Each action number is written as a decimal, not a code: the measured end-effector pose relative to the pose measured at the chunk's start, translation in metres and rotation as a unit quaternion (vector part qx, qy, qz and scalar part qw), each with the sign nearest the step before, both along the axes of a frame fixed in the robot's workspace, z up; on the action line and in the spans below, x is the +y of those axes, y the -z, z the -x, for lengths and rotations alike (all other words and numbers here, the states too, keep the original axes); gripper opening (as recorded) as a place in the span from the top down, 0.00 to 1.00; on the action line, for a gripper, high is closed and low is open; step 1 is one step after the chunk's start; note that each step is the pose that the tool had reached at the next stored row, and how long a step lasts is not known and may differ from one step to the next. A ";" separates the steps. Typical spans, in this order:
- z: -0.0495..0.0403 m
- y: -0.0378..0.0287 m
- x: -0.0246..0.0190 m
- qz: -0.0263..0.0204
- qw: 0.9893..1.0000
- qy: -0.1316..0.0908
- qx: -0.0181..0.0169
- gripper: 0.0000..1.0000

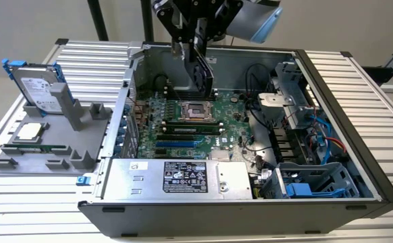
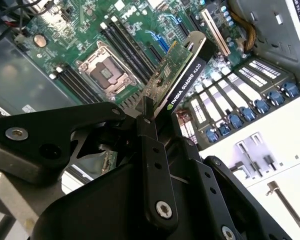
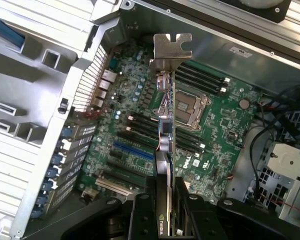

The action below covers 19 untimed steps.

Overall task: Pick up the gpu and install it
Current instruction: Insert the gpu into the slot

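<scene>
Currently tool point(image 3: 165, 200) pinching gpu point(image 3: 166, 137) edge-on; long axis roughly level, bracket point(image 3: 172, 50) end out to the side over motherboard point(image 3: 217, 125).

Bright, even light; soft shadows, faint glare on metal.

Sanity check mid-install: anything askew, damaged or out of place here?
Nothing stands out. The hand holds the graphics card upright above the motherboard, not in a slot. The hard drive and memory stick sit in their grey holder beside the case.
</scene>
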State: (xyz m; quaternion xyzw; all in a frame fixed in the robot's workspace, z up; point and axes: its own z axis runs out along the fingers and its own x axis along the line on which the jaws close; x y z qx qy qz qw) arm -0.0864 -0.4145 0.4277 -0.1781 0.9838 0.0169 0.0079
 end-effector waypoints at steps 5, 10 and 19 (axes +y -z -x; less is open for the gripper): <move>0.0000 0.0000 0.0000 0.000 1.000 -0.017 0.000 1.00; 0.0000 0.0000 0.0000 0.000 0.999 -0.035 0.000 1.00; 0.0000 0.0000 0.0000 0.000 0.997 -0.071 0.000 1.00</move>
